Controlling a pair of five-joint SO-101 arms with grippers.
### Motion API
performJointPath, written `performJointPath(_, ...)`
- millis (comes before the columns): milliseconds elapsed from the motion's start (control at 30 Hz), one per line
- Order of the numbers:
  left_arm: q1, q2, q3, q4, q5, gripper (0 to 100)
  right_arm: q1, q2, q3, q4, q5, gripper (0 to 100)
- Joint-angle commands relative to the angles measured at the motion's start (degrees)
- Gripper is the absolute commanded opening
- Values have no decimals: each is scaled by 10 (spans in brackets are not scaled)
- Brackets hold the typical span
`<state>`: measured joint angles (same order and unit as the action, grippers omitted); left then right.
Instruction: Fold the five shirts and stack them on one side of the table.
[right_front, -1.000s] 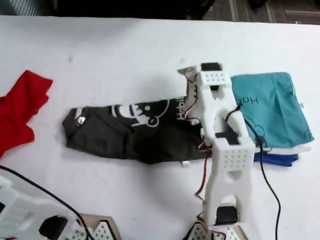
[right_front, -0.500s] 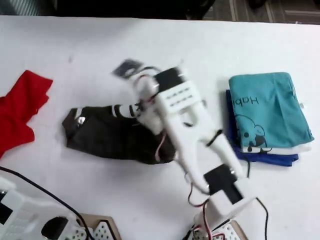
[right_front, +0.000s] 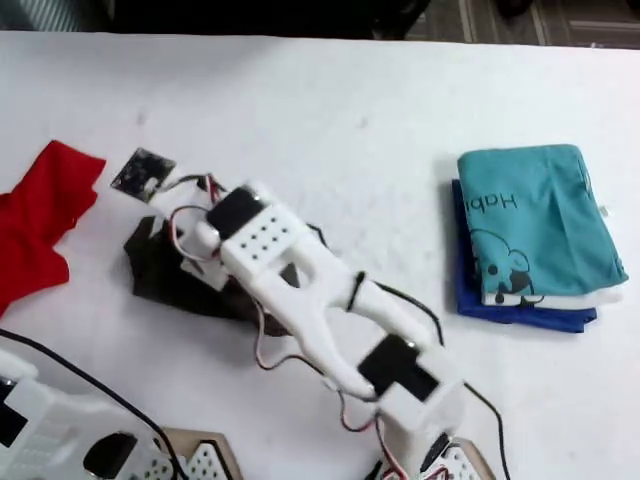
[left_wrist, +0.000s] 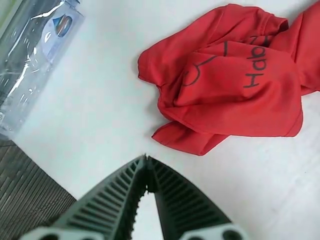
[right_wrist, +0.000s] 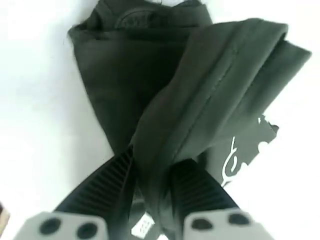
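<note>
Arm (right_front: 320, 300) across black shirt (right_front: 152, 275); red shirt (right_front: 40, 215) alongside; folded stack (right_front: 535, 230) well apart

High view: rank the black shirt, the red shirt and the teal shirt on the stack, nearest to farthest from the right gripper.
1. black shirt: clamped in the right gripper, left of the table's centre.
2. red shirt: crumpled at the table's left edge, close by.
3. teal shirt: on top of the folded stack, far right.

The white table (right_front: 400, 100) bears a crumpled red shirt (right_front: 40, 220), a black shirt (right_front: 162, 283) and, well apart, a folded stack (right_front: 535, 225).
</note>
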<state>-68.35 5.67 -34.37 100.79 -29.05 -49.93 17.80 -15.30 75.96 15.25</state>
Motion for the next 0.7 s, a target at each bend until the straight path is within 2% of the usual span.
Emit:
performJointPath(0,6,-27,-3,-1,3,26,-6,48,-113,-1,-20,19)
performJointPath(67,6,-27,-3,-1,3,26,-15,93,-178,16,-19,60)
performJointPath(233,6,-27,4,-1,3,26,-57,198,-356,107,-23,299)
performJointPath(300,6,-27,20,-2,3,26,-67,230,-433,147,-23,350)
performJointPath(367,6,-28,40,-2,3,26,-69,255,-504,193,-23,338)
performJointPath(433,3,-29,50,-2,3,26,-59,274,-550,232,-22,270)
performJointPath(567,2,-29,52,-2,3,25,7,250,-539,229,-22,0)
performJointPath(633,6,-30,52,-2,3,25,37,228,-516,229,-21,61)
performJointPath(667,6,-31,52,-3,3,26,52,216,-505,229,-19,57)
